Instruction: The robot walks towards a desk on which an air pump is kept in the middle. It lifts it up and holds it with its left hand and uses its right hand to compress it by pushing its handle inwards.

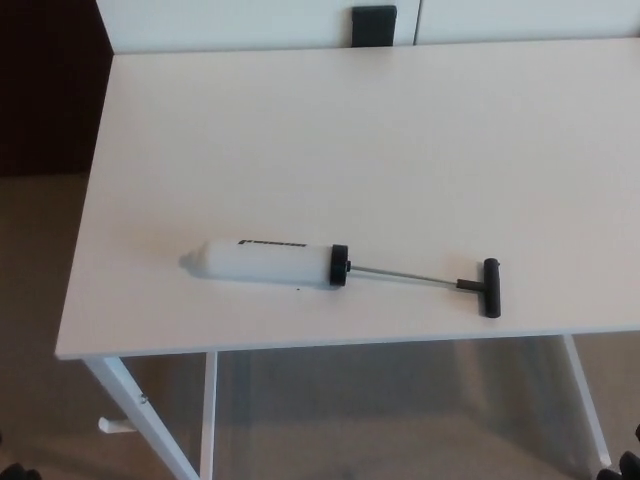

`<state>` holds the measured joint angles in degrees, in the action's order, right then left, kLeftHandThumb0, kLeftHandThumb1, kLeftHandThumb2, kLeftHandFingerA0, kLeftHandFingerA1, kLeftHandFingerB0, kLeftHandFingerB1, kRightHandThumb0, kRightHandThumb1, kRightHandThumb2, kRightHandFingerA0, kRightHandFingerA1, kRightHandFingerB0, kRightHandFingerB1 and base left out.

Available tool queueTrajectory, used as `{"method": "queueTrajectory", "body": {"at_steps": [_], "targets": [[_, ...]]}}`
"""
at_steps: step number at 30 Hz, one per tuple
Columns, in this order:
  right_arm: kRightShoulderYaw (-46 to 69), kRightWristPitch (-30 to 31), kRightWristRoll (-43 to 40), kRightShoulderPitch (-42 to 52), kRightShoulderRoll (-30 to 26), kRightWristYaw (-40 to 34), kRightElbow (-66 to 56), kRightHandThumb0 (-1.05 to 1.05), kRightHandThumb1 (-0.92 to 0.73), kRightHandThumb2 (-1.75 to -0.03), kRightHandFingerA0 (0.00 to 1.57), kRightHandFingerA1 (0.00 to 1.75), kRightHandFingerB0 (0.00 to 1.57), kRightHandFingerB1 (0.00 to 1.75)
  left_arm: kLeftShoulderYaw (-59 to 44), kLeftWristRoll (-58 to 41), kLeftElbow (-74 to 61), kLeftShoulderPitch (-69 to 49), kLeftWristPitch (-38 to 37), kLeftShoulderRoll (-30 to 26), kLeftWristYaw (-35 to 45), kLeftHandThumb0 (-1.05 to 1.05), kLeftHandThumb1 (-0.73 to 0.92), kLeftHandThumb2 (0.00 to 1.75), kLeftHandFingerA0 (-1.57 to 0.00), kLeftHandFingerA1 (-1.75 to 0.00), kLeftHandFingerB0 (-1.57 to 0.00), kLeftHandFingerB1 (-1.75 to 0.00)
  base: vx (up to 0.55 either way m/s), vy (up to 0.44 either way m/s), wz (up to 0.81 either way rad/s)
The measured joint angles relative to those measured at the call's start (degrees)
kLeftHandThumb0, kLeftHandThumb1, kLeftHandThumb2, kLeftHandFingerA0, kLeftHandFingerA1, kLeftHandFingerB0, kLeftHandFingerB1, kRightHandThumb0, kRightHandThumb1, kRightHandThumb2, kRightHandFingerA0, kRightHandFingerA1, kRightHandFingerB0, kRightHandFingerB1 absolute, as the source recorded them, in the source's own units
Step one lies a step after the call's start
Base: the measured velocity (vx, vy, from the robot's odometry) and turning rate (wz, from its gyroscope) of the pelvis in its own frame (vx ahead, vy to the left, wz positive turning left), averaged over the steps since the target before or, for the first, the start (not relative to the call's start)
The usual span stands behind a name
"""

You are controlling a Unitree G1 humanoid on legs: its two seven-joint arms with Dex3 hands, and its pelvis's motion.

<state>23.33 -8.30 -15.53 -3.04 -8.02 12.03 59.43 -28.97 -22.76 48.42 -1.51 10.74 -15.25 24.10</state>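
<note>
- A white desk (400, 140) is seen from above, and it fills most of the view.
- An air pump (345, 270) is laid flat on the desk, near the front edge and a little left of the middle.
- The pump's white tube (262, 262) is pointed to the left, with a rounded tip at its far left end.
- A dark line of print is seen along the top of the tube, but it is too small to be read.
- A black cap (339, 267) is fitted on the right end of the tube.
- A thin metal rod (405, 276) is pulled far out of the cap and is stretched to the right.
- A black T-shaped handle (488, 288) is fixed at the end of the rod and is rested on the desk.
- White desk legs (135, 410) are seen under the front edge, over a tan floor (40, 300).
- A small black piece of the right hand (622, 468) is seen at the bottom right corner; whether it is spread or closed cannot be told.
- A black bit of the left hand (18, 473) is seen at the bottom left corner, and its state cannot be told either.
- The pump is not touched by either hand.
</note>
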Motion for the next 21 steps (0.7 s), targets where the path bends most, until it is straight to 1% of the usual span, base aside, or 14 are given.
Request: {"method": "queueTrajectory", "body": {"at_steps": [1, 6, 7, 8, 9, 10, 11, 13, 14, 16, 17, 18, 19, 21], "targets": [[-0.2, -0.2, 0.1, 0.0, 0.0, -0.1, 0.1, -0.27, -0.6, -0.58, 0.79, 0.5, 0.54, 0.43, 0.0, 0.0, 0.2, 0.0, 0.0, 0.0, 0.0, -0.05, 0.5, 0.93, -0.26, -0.56, -0.21, -0.51, 0.0, 0.0, 0.0], [-0.6, -0.6, 0.4, 0.0, 0.0, -0.2, 0.5, -0.27, -0.61, -0.58, 0.81, 0.5, 0.55, 0.43, 0.3, 0.0, -0.1, 0.2, 0.0, 0.0, -0.5, -0.05, 0.51, 0.94, -0.25, -0.55, -0.2, -0.5, 0.0, 0.0, 0.0], [-0.6, -0.6, 0.4, 0.0, 0.0, -0.2, 0.5, -0.28, -0.55, -0.56, 0.78, 0.52, 0.54, 0.43, 0.3, 0.0, -0.2, 0.2, 0.0, 0.0, -0.7, -0.06, 0.73, 0.6, -0.25, -0.4, -0.22, -0.31, 0.0, 0.0, 0.0], [-0.6, -0.6, 0.4, 0.0, 0.0, -0.2, 0.6, -0.28, -0.55, -0.56, 0.78, 0.52, 0.54, 0.43, 0.3, 0.0, -0.3, 0.3, 0.0, 0.0, -0.8, -0.06, 0.73, 0.6, -0.25, -0.4, -0.22, -0.31, 0.0, 0.0, 0.0], [-0.6, -0.6, 0.4, 0.0, 0.0, -0.2, 0.6, -0.22, -0.57, -0.57, 0.81, 0.51, 0.58, 0.44, 0.3, 0.0, -0.3, 0.3, 0.0, 0.0, -0.9, -0.04, 0.69, 0.75, -0.08, -0.23, -0.09, -0.19, 0.0, 0.0, 0.0], [-0.5, -0.6, 0.4, -0.1, 0.0, -0.2, 0.6, -0.22, -0.57, -0.57, 0.81, 0.51, 0.58, 0.44, -0.2, -0.2, -0.9, 0.5, 0.0, 0.2, -1.6, -0.04, 0.69, 0.75, -0.08, -0.23, -0.09, -0.19, 0.0, 0.0, 0.0], [-0.5, -0.6, 0.4, -0.2, 0.0, -0.2, 0.6, -0.23, -0.7, -0.6, 0.73, 0.49, 0.54, 0.43, -0.5, -0.3, -1.0, 0.6, 0.0, 0.3, -1.8, -0.06, 0.6, 0.71, -0.08, -0.24, -0.08, -0.2, 0.0, 0.0, 0.0], [-0.2, -0.6, 0.2, 0.2, 0.2, -0.2, -0.1, -0.23, -0.7, -0.6, 0.73, 0.49, 0.54, 0.43, -2.4, -1.3, -3.3, -0.1, 0.0, 1.0, -2.4, -0.06, 0.6, 0.71, -0.08, -0.24, -0.08, -0.2, 0.0, 0.0, 0.0], [-0.1, -0.6, 0.2, 0.3, 0.2, -0.2, -0.3, -0.28, -0.66, -0.59, 0.7, 0.48, 0.54, 0.42, -2.7, -1.4, -3.6, -0.2, 0.1, 1.1, -2.5, -0.12, 0.6, 0.57, -0.09, -0.34, -0.11, -0.26, 0.0, 0.0, 0.0], [-0.2, -0.6, 0.0, 1.7, 0.5, -0.1, -2.0, -0.28, -0.66, -0.59, 0.7, 0.48, 0.54, 0.42, -4.9, -2.6, -8.0, -2.2, 0.1, 1.6, -3.2, -0.12, 0.6, 0.57, -0.09, -0.34, -0.11, -0.26, 0.0, 0.0, 0.0], [-0.3, -0.6, -0.1, 2.6, 0.7, 0.0, -3.2, -0.3, -0.64, -0.58, 0.72, 0.49, 0.55, 0.42, -6.0, -3.1, -10.6, -3.4, 0.1, 1.6, -3.6, -0.17, 0.54, 0.59, -0.2, -0.37, -0.18, -0.3, 0.0, 0.0, 0.0], [-0.3, -0.6, -0.1, 2.6, 0.7, 0.0, -3.2, -0.3, -0.64, -0.58, 0.72, 0.49, 0.55, 0.42, -6.0, -3.1, -10.6, -3.4, 0.1, 1.6, -3.6, -0.17, 0.54, 0.59, -0.2, -0.37, -0.18, -0.3, 0.0, 0.0, 0.0], [-0.5, -0.4, -0.2, 4.7, 1.1, 0.5, -6.5, -0.3, -0.65, -0.59, 0.74, 0.49, 0.56, 0.43, -7.7, -3.3, -15.5, -5.7, 0.0, 1.5, -4.3, -0.1, 0.56, 0.56, -0.22, -0.38, -0.23, -0.29, 0.0, 0.0, 0.0], [-0.5, -0.2, -0.3, 5.7, 1.1, 0.8, -8.3, -0.3, -0.65, -0.59, 0.74, 0.49, 0.56, 0.43, -8.4, -3.3, -17.8, -6.6, 0.0, 1.2, -4.7, -0.1, 0.56, 0.56, -0.22, -0.38, -0.23, -0.29, 0.0, 0.0, 0.0]]}}
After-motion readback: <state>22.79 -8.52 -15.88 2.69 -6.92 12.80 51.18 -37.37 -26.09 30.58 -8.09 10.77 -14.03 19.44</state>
